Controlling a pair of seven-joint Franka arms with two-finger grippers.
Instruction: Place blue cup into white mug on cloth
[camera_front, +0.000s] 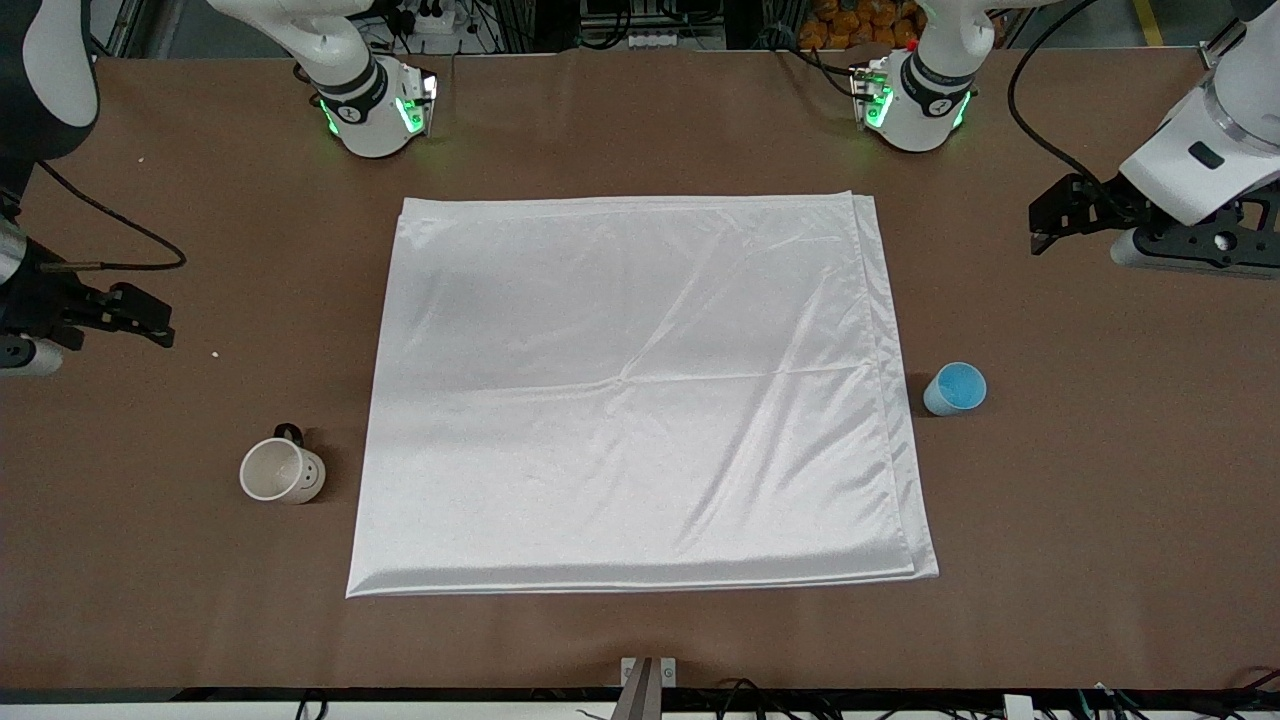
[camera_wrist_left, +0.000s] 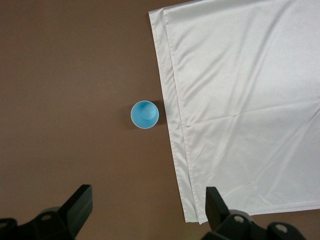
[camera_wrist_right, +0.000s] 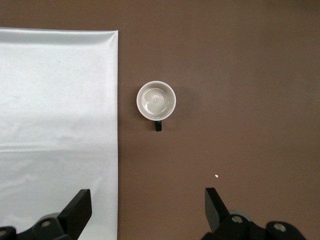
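Note:
The cloth (camera_front: 640, 400) lies flat and creased in the middle of the table. The blue cup (camera_front: 956, 389) stands upright on bare table just off the cloth's edge toward the left arm's end. The white mug (camera_front: 281, 471) stands upright and empty on bare table off the cloth's edge toward the right arm's end, its black handle turned away from the front camera. My left gripper (camera_front: 1040, 228) hangs open over bare table, apart from the cup (camera_wrist_left: 145, 114). My right gripper (camera_front: 160, 322) hangs open over bare table, apart from the mug (camera_wrist_right: 156, 100). Neither holds anything.
A black cable (camera_front: 120, 225) loops in the air from the right arm's wrist. A small white crumb (camera_front: 214, 354) lies between the right gripper and the mug. A metal bracket (camera_front: 648, 672) sits at the table edge nearest the front camera.

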